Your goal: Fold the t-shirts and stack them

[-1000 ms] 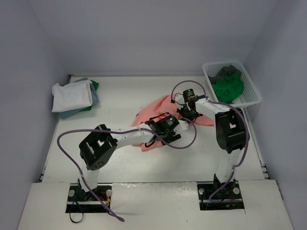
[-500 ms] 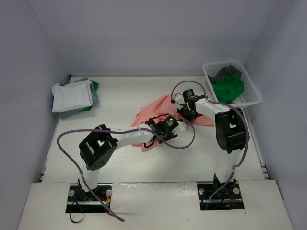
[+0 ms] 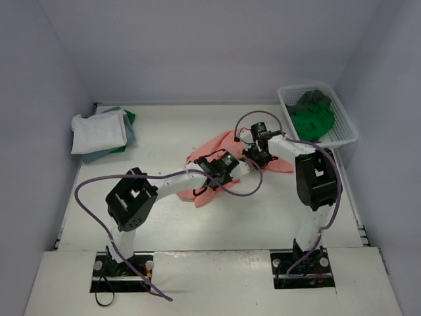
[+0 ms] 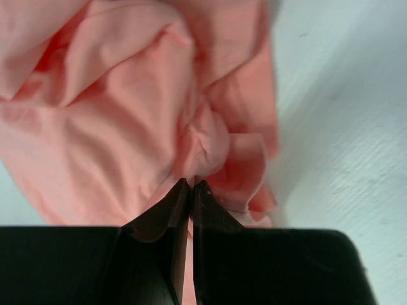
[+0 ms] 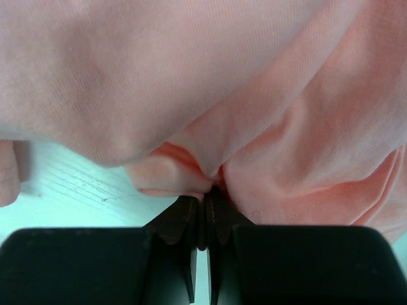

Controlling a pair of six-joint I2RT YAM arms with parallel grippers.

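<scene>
Both jaws clamp the salmon t-shirt; basket holds green t-shirt, grey t-shirt.

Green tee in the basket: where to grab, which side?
Likely a raised fold of the green t-shirt, pinched from straight above: it lies crumpled in the basket, whose walls block side approaches. Avoid the dark grey t-shirt at the far end.

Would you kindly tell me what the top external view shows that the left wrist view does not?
Only the top view: the folded stack at far left and the basket with a green shirt and a grey shirt. Only the left wrist: the left gripper shut on a fold of cloth. Both: the pink shirt on the table.
</scene>
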